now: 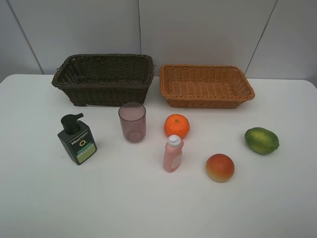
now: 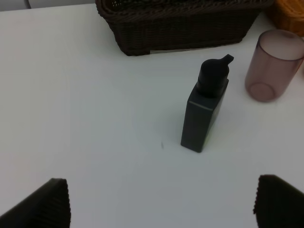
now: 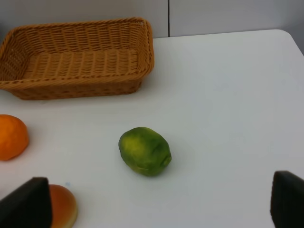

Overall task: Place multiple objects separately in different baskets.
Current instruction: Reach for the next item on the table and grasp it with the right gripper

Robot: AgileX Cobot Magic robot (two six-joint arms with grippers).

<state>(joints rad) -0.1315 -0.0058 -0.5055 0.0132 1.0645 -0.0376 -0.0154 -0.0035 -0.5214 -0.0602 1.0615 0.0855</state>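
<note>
nothing is sorted yet: both baskets are empty and all 6 objects sit on the white table. the dark brown basket stands at the far left and the light orange-tan basket just beside it on the right, close but seemingly not touching.

in front of the dark basket, the pump bottle is upright at the left and the pink cup stands open end up to its right. the orange sits near the middle, with the small pink bottle upright just nearer than it. the red-yellow fruit lies near right and the green fruit is farthest right. all are well apart, which leaves room for fingers around each.

the left gripper has its jaws spread wide, holding nothing, aimed at the pump bottle. the right gripper is likewise spread and empty, facing the green fruit. likely each arm takes the items on its own side, containers to 1 basket and fruit to the other.
</note>
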